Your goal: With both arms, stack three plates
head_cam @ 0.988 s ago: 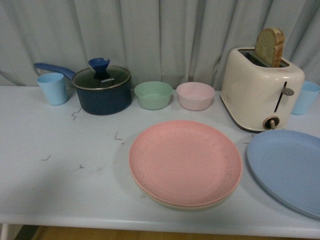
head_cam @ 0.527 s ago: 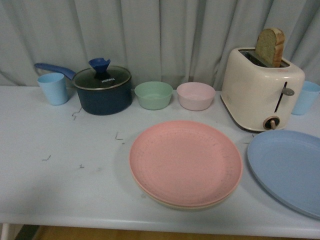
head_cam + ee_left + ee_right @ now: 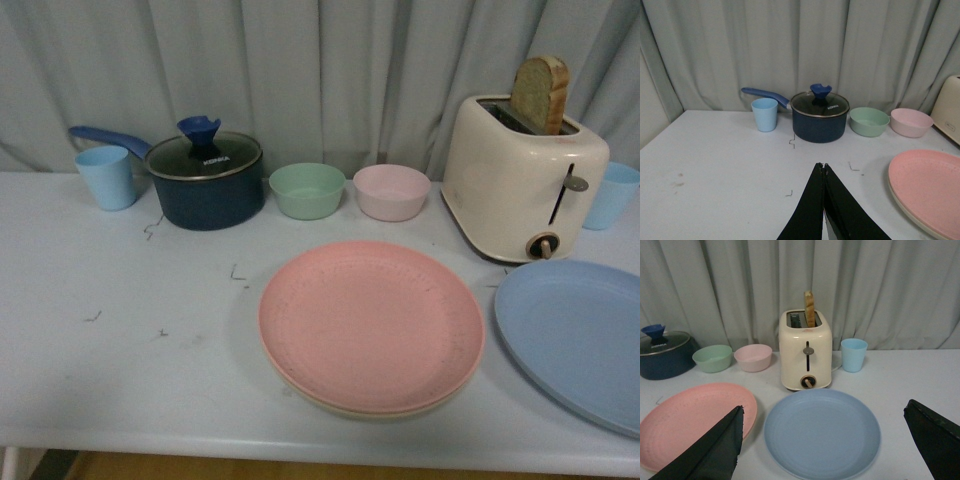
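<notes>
Left gripper (image 3: pixel 823 167): in the left wrist view I read both black fingers pressed together tip to tip, clenched on nothing, above bare table (image 3: pixel 715 170). Right gripper (image 3: pixel 823 407): in the right wrist view I read its two fingers spread wide, released and grasping nothing, with the light blue plate (image 3: pixel 575 340) showing between them. In the front view I locate the pink plate (image 3: pixel 371 325) lying flat in the middle, near the table's front edge. It rests directly on the beige plate (image 3: pixel 372 413), of which only a thin rim shows along the near side. The light blue plate lies flat and alone on the table to the right of that pair, just beside it. A narrow strip of table separates them, and the frame edge cuts off the plate's far right side. Behind the light blue plate stands a cream toaster (image 3: pixel 522 180) with a slice of bread (image 3: pixel 541 93) upright in its slot. Along the back of the table, from the left, I note a blue cup (image 3: pixel 105 177), a dark blue pot (image 3: pixel 205 185) with a glass lid, a mint-green bowl (image 3: pixel 307 190) and a pink bowl (image 3: pixel 391 192) just beside it. A second blue cup (image 3: pixel 612 195) stands partly hidden at the right of the toaster. A grey curtain (image 3: pixel 320 70) closes the background.
</notes>
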